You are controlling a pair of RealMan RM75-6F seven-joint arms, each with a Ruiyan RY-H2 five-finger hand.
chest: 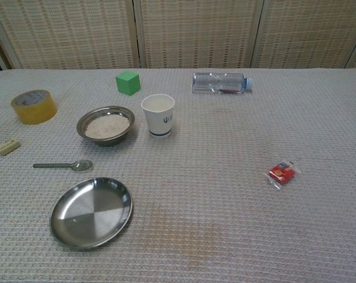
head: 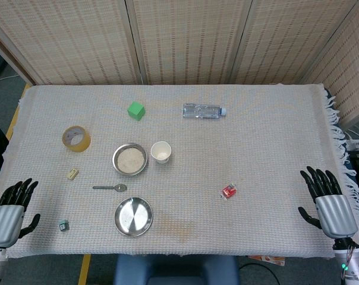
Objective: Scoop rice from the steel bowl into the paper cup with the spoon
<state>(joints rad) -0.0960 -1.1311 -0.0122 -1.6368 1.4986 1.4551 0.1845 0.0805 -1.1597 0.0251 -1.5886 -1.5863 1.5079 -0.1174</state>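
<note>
**A:** Up top, from the head view, both hands sit at the near corners of the worktop. Left hand hovers above the table with its fingers spread and released, holding nothing. Right hand is the same, fingers apart and empty.

**B:** So nothing has started?

**A:** That's my read, we're at the opening step. The spoon lies loose on the cloth, handle pointing toward the left hand, bowl end to the right. It sits between the bowl of rice behind it and a plate in front, touching neither.

**B:** And the cup?

**A:** The cup stands upright just beside the bowl, on its right.

**B:** Chest view now?

**A:** No hands show here. The spoon lies flat, well apart from everything. The bowl holds a shallow heap of rice, and the cup stands close by. Tape, a green block and a bottle lie further back, out of the way.

**B:** Next move?

**A:** I'd say the left hand, being nearer, should reach in and pinch the thin handle. It lies flush with the cloth, so lifting it cleanly looks fiddly.
</note>
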